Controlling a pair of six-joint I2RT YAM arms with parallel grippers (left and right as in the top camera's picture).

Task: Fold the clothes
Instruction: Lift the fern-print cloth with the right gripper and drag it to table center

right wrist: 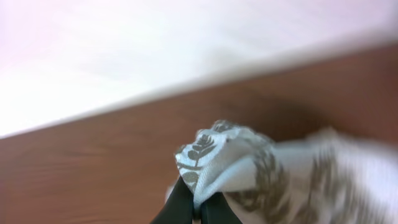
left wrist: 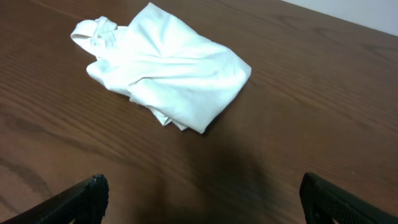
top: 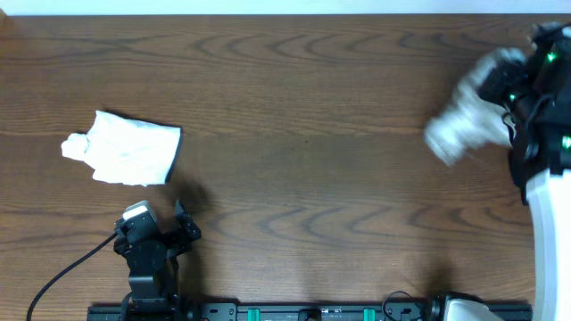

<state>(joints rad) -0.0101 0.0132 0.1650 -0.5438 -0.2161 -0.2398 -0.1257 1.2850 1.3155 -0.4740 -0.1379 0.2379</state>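
Looks like a robotics lab or test bench: plain dark wood-grain table (top: 321, 107) w/ black mounting rail (top: 223, 311) along near edge, left arm (top: 147, 263) and right arm (top: 546, 209) fixed there, black cable (top: 70, 270) trailing off, bare pale wall (right wrist: 124, 50) behind.

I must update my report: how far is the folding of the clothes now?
Looks partly done: the white garment lies roughly folded on the table. In hand: the right gripper pinches the fern-print garment, all bunched. Left: spreading and folding it; the left gripper stands open.
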